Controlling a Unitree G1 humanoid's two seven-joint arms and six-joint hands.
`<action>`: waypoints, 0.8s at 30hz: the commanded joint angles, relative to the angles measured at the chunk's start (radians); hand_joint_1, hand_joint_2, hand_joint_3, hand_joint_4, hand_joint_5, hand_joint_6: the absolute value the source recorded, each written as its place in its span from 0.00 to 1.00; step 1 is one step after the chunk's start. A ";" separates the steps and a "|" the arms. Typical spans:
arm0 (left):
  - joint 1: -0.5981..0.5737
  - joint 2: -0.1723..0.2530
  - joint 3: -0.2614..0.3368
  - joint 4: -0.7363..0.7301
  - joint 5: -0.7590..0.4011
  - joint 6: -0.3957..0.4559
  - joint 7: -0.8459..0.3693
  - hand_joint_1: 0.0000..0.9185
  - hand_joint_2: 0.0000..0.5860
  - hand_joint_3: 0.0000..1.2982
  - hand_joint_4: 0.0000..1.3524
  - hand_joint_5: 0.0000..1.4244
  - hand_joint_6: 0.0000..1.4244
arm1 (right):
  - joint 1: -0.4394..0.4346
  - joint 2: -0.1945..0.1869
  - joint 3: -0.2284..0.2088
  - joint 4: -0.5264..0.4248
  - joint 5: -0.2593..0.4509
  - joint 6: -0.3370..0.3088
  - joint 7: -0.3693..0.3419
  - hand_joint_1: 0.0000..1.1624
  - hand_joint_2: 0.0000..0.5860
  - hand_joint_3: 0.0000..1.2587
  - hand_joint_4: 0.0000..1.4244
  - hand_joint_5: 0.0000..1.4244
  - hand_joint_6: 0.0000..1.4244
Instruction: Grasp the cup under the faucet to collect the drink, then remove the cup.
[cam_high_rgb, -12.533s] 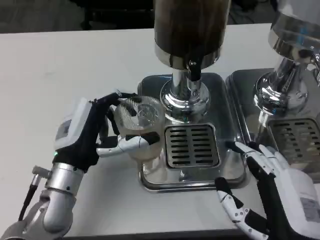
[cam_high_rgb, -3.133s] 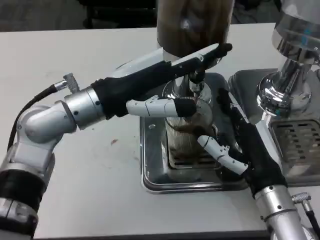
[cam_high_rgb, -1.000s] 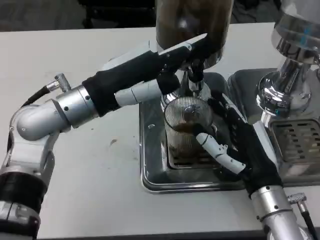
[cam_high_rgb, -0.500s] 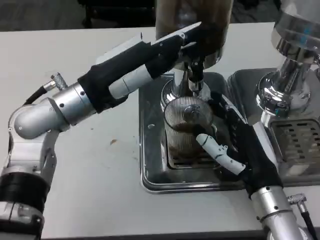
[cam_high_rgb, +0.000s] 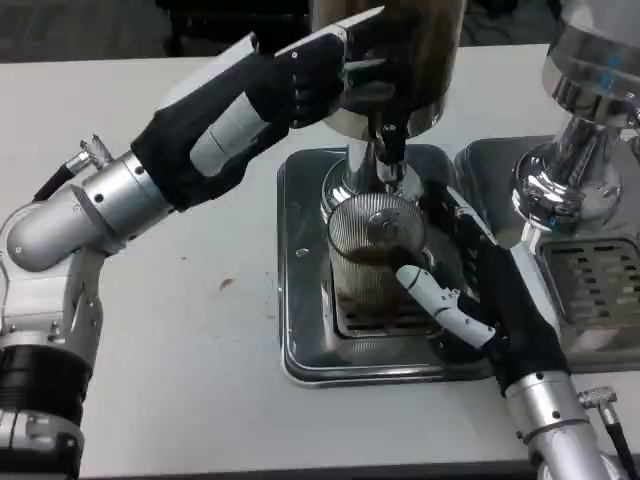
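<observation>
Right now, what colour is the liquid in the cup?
Dark brown, filling the lower part of the clear ribbed cup; best seen in the head view.

**Ribbed cup standing under the faucet**

The cup (cam_high_rgb: 372, 262) is a clear, vertically ribbed glass standing upright on the slotted grate of the steel drip tray (cam_high_rgb: 300, 300), right of centre on the worktop. Dark brown drink fills its lower part, and the surface shows through the open mouth. It stands directly beneath the short black faucet (cam_high_rgb: 388, 150), which points straight down from the dispenser's chrome neck, just above the cup's far rim.
</observation>
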 joint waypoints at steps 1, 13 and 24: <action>0.040 0.009 0.027 -0.082 -0.040 0.039 -0.018 0.00 0.07 0.10 0.06 0.12 0.11 | -0.016 0.006 -0.009 0.023 0.008 -0.031 0.003 0.45 0.42 0.09 0.09 0.07 0.07; 0.151 0.042 0.105 -0.272 -0.118 0.111 -0.004 0.00 0.07 0.11 0.08 0.15 0.13 | -0.027 0.010 -0.014 0.056 0.010 -0.058 0.002 0.45 0.42 0.09 0.09 0.07 0.07; 0.266 0.076 0.163 -0.263 -0.076 0.052 0.044 0.00 0.09 0.12 0.09 0.15 0.13 | -0.032 0.003 -0.021 0.076 0.017 -0.077 0.019 0.44 0.41 0.06 0.06 0.04 0.05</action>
